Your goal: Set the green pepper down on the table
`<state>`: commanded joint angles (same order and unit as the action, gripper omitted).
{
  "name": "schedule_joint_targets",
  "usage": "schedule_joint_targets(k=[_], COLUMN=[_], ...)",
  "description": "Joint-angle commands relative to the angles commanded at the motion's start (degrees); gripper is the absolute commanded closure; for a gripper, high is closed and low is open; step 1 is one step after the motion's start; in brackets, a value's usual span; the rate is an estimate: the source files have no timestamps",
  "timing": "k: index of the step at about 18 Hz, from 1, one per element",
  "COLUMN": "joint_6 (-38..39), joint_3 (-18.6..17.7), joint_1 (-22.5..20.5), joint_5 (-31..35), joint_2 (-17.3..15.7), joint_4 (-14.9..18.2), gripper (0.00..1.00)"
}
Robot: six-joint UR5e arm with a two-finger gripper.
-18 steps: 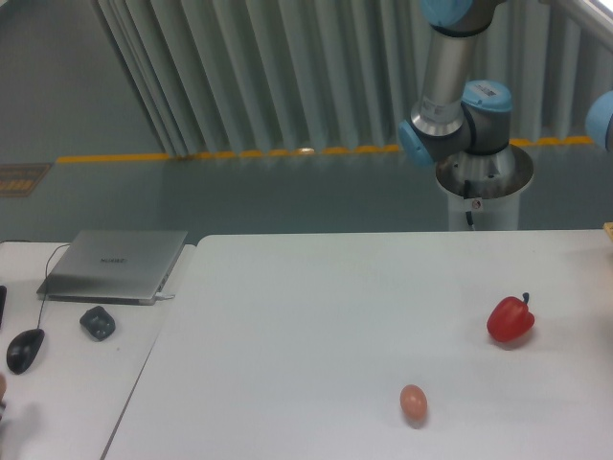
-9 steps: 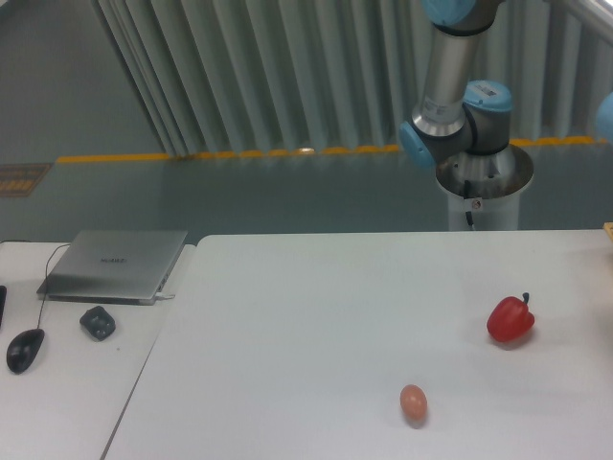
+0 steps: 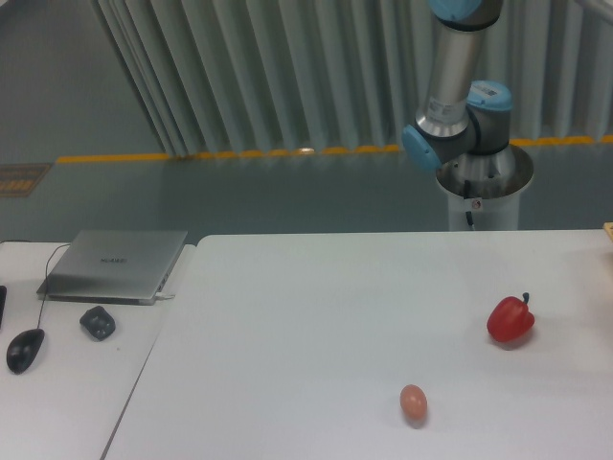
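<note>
Table: my large white table (image 3: 306, 316) fills the lower middle and right of the view; its left edge runs just beside a smaller desk (image 3: 67, 383).
Red pepper: a red pepper (image 3: 510, 319) with a dark stem sits upright near the table's right edge.
Egg: a brown egg (image 3: 413, 402) lies near the front edge, apart from the red pepper.
Open room: the table's left and middle stretch bare from back edge to front.
Green pepper: outside the camera's view; I cannot tell where it is.
My arm: only the base (image 3: 484, 187) and lower joints (image 3: 458, 134) show behind the table's far edge, rising out of the top.
My claw: out of frame, so whether it is released or clenched I cannot tell.
Desk: a closed laptop (image 3: 115, 264), a mouse (image 3: 25, 349) and a small dark object (image 3: 98, 322).
</note>
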<state>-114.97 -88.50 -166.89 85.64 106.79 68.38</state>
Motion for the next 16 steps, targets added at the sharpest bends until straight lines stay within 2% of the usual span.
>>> schedule_joint_targets(k=[2, 9, 11, 14, 16], joint_6=[0.0, 0.7, 0.3, -0.6, -0.6], joint_3=[0.1, 0.9, 0.9, 0.9, 1.0], joint_1=[-2.1, -2.7, -1.6, 2.8, 4.0], joint_5=[-4.3, -3.7, -1.1, 5.6, 7.4], joint_2=[-0.1, 1.7, 2.2, 3.5, 4.7], joint_4=[0.0, -0.5, -1.0, -1.8, -2.8], gripper=[0.00, 0.00, 0.00, 0.00, 0.00])
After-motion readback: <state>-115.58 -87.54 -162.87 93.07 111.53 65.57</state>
